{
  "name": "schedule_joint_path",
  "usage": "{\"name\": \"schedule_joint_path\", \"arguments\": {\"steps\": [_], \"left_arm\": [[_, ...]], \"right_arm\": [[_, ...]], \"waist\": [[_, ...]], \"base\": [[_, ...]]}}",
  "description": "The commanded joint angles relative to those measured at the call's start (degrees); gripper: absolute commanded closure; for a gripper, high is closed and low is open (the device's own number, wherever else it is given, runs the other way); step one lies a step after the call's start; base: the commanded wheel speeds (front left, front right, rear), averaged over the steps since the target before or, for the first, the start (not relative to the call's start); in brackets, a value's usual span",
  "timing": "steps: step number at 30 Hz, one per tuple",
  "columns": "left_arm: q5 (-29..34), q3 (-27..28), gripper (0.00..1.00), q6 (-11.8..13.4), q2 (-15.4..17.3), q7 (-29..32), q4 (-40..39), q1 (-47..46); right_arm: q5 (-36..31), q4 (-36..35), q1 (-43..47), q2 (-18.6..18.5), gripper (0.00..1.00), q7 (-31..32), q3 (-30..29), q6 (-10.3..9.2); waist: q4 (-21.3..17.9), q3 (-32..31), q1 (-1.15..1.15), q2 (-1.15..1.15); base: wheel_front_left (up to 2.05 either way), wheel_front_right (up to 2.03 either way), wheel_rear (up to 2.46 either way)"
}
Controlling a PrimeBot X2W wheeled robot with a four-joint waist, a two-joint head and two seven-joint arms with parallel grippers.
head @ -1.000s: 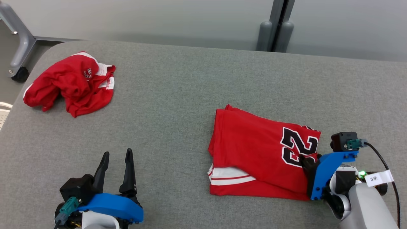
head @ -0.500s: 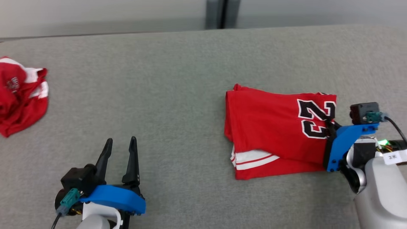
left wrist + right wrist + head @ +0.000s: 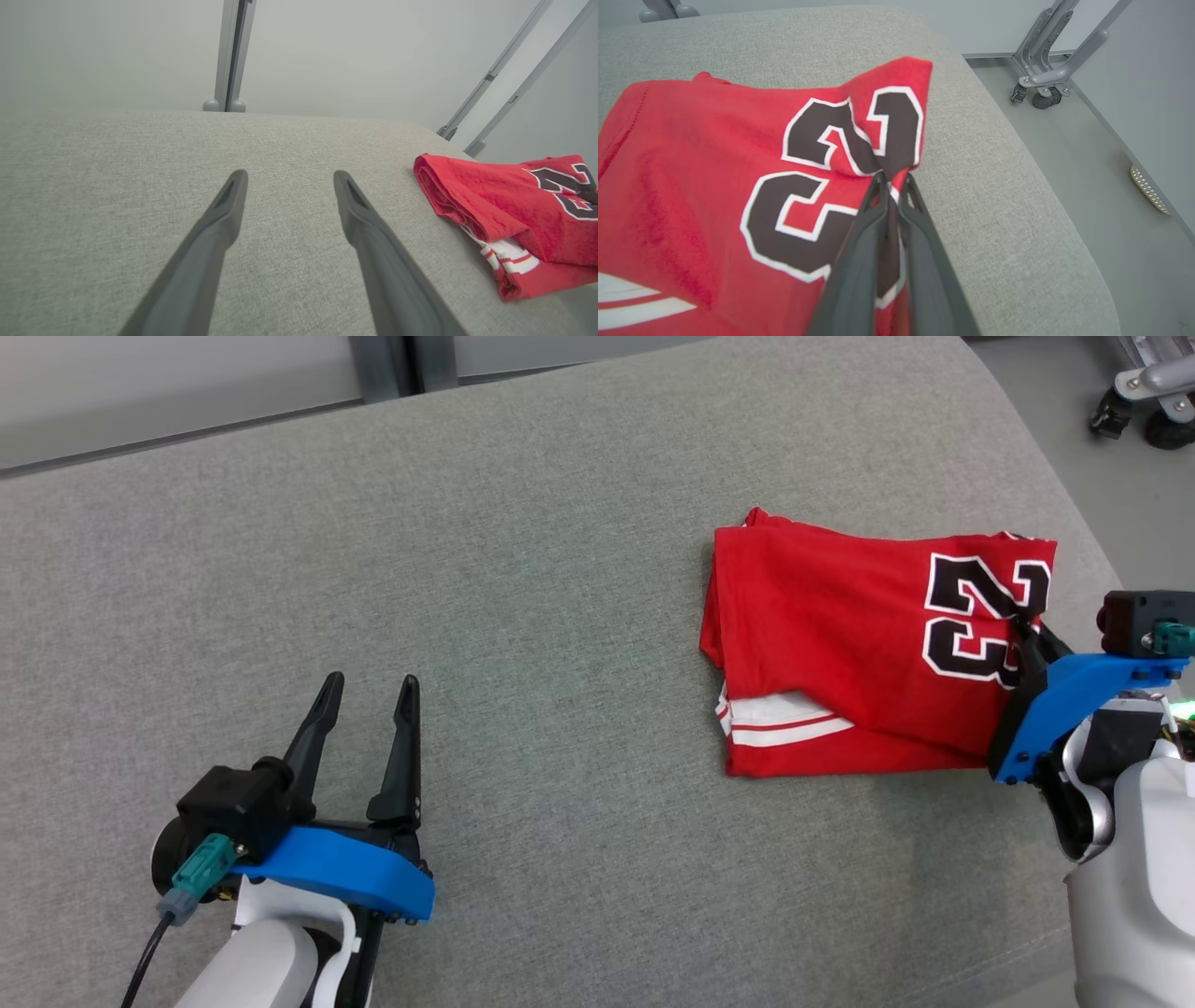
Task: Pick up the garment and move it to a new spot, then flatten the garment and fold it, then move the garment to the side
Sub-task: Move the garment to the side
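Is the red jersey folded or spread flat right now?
Folded: the red jersey lies as a compact rectangle with stacked layers showing along one edge. The right gripper pinches its numbered edge.

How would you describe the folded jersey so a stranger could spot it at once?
Start at the grey fabric-covered table and look to the robot's right, near the rounded edge. There lies a folded red jersey with white hem stripes. Its black, white-outlined 23 marks it out, and the right gripper is shut on that numbered edge.
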Motion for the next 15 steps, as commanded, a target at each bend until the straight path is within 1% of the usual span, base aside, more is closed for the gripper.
{"name": "schedule_joint_path", "arguments": {"steps": [1, 4, 6, 11, 15], "left_arm": [[0.4, 0.1, 0.0, 0.2, 0.6, 0.3, -0.3, -0.7], [0.5, 0.2, 0.0, 0.5, 0.9, 0.7, -1.3, -0.9], [0.6, 0.3, 0.0, 0.7, 1.3, 1.0, -1.8, -0.9], [0.7, 0.5, 0.0, 1.2, 2.3, 1.7, -2.9, -1.3], [0.8, 0.5, 0.0, 1.5, 2.3, 1.8, -3.6, -1.6]], "right_arm": [[-0.2, 0.1, -1.4, 0.2, 1.0, -0.8, 0.0, -0.01], [-1.3, 0.7, -2.4, 1.0, 1.0, -2.1, 1.2, -0.01], [-2.5, 1.4, -3.8, 0.9, 1.0, -2.6, 3.1, 0.0], [-5.9, 4.7, -9.4, -2.1, 1.0, -3.1, 6.6, -0.01], [-7.6, 7.6, -14.2, -5.7, 1.0, -2.7, 6.8, -0.02]], "waist": [[-0.2, 0.0, -0.01, -0.01], [-0.4, 0.6, -0.01, -0.01], [-0.2, 1.0, -0.01, -0.01], [1.4, 2.1, -0.01, -0.01], [3.6, 3.0, -0.01, -0.01]], "base": [[0.0, 0.0, 0.0], [0.0, 0.0, 0.0], [0.0, 0.0, 0.0], [0.0, 0.0, 0.0], [0.0, 0.0, 0.0]]}}
